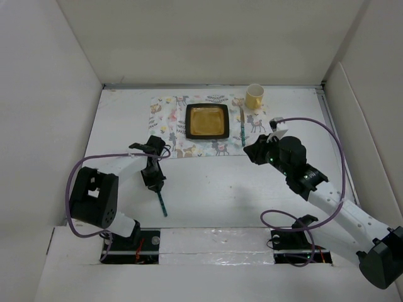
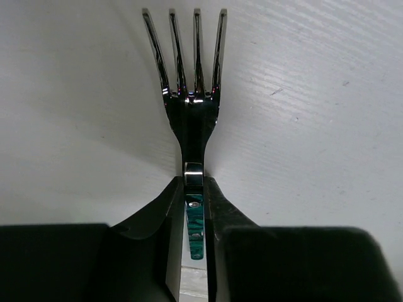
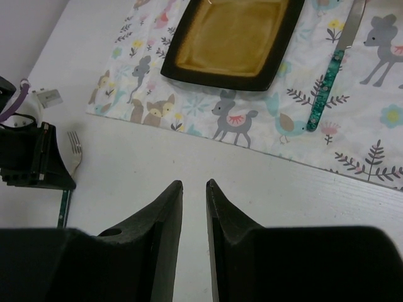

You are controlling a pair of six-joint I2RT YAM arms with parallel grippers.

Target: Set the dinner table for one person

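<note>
My left gripper (image 1: 153, 176) is shut on a fork (image 2: 189, 94) low over the dinner table (image 1: 220, 182), in front of the mat's left corner. It grips the top of the teal handle, tines pointing ahead; the handle (image 1: 162, 204) trails toward the near edge. My right gripper (image 1: 252, 151) hovers over bare table near the mat's front right part; in the right wrist view it (image 3: 194, 184) holds nothing, its jaws only a narrow slit apart. The fork (image 3: 74, 148) also shows there.
A floral-and-animal-print mat (image 1: 167, 119) lies at the back centre. On it are a square black-rimmed amber plate (image 1: 206, 121), a teal-handled knife (image 1: 243, 129) right of the plate, and a yellow cup (image 1: 254, 96) at the back right corner. White walls enclose the table.
</note>
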